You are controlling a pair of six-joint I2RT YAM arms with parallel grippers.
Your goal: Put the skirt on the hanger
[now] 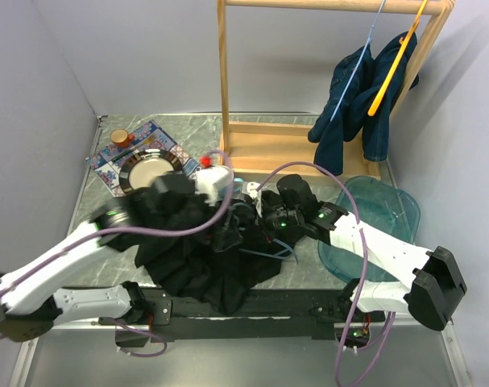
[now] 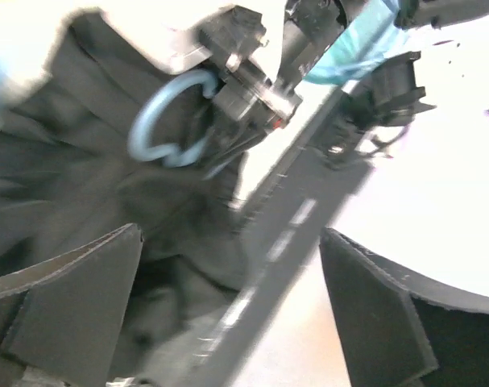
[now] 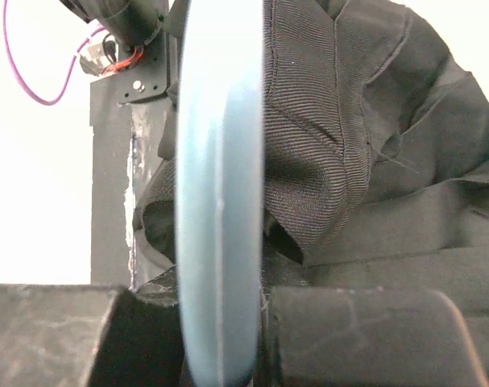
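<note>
Left pincer (image 2: 232, 282): wide open, holding nothing, hanging over the dark cloth, blurry in the top view
Right pincer (image 3: 220, 330): almost closed, clamped on the thin light blue hanger (image 3: 220, 161)
Skirt (image 1: 204, 266): black, crumpled in a heap on the surface (image 1: 180, 129), right under both pincers, spilling toward the near edge
Hanger bar: standing on end between the right pincer's fingers (image 3: 365, 339), with skirt cloth bunched up against one side of it
Hanger hook: curled just ahead of the left pincer, seen against the skirt
Rack (image 1: 225, 81): wooden, far behind both pincers, with dark blue clothes (image 1: 357, 97) and an orange hanger (image 1: 393, 68) on it
Tray (image 1: 389, 210): see-through blue-green, just to the right of the right pincer
Plate (image 1: 147, 171): just behind the left pincer, on a patterned mat (image 1: 159, 135)
</note>
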